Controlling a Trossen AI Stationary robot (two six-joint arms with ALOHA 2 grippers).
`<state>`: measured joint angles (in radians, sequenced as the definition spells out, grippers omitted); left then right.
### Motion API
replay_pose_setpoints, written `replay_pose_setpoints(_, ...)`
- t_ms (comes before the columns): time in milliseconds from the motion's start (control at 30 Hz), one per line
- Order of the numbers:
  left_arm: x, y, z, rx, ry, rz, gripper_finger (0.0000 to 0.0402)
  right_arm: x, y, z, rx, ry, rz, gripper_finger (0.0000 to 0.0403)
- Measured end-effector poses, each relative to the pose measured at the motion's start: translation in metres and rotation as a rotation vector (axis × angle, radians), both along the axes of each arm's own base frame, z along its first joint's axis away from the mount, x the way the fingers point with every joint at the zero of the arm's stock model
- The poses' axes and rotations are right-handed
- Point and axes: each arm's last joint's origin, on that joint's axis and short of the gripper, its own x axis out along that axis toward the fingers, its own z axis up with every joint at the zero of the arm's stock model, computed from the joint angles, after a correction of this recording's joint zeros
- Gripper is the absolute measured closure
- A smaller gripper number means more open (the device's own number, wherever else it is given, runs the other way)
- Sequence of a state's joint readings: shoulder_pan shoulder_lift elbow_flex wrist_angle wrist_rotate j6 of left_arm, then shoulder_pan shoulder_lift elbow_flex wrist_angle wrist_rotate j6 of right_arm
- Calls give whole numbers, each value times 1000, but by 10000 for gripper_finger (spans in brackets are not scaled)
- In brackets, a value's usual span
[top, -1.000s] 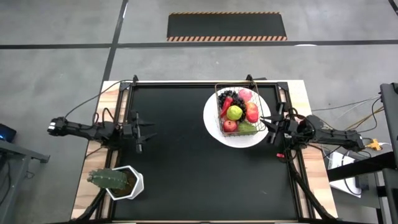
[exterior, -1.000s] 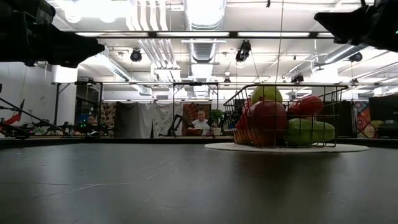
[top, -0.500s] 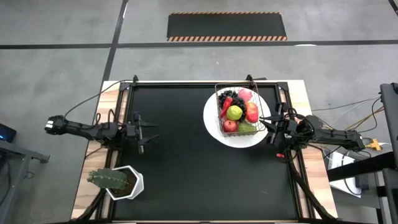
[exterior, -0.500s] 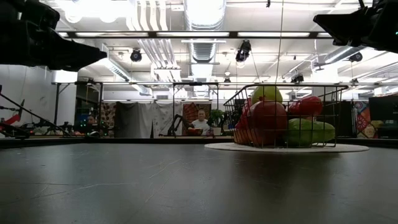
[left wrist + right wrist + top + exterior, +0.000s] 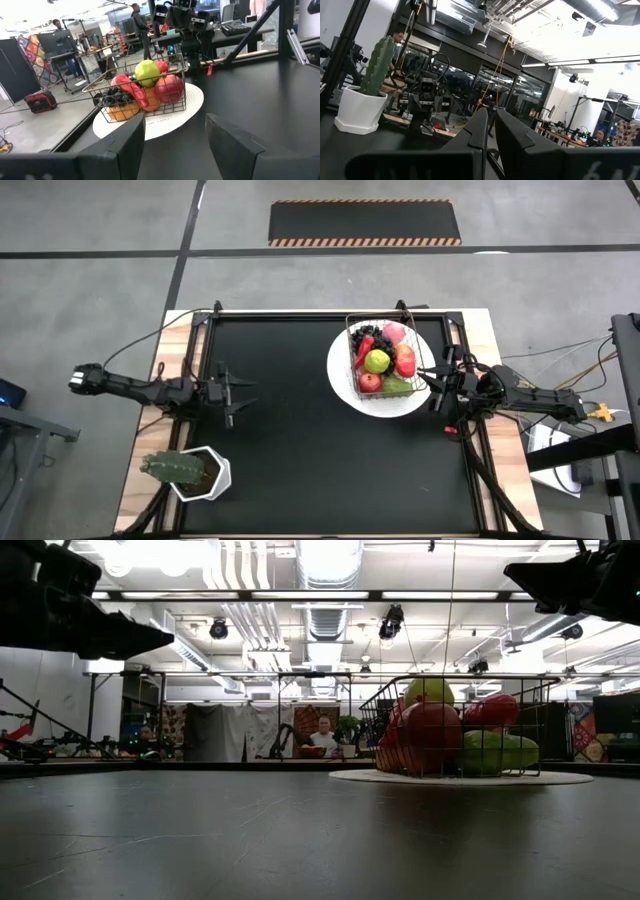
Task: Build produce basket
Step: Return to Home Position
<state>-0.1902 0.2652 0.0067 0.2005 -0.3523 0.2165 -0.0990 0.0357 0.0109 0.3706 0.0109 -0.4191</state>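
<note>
The wire mesh basket [image 5: 381,358] stands on a round white plate [image 5: 340,383] at the table's far right, with the plate's underside on the black mat. It is heaped with produce: a green apple [image 5: 377,361] on top, red apples, dark grapes [image 5: 360,337], a pink peach, a red pepper and a green pepper. My left gripper [image 5: 231,391] hovers open over the table's left side, pointing at the basket [image 5: 140,95] from well away. My right gripper [image 5: 436,386] is shut just right of the plate, above the table, and points toward the table's left.
A green cactus in a white hexagonal pot [image 5: 186,471] stands at the near left corner and also appears in the right wrist view as the cactus [image 5: 374,60]. The black mat lies bare between the two arms. People and lab gear are in the room beyond the table.
My left gripper has sunk a little and edged slightly toward the table's right. The basket, the plate and the right arm have kept still.
</note>
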Motion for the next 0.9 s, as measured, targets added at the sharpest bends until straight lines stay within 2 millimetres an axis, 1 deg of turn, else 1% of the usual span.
replay_pose_setpoints(900, 5, -1, -8, 16, 85, -1, 210, 0, 0, 0, 0, 0, 0, 376)
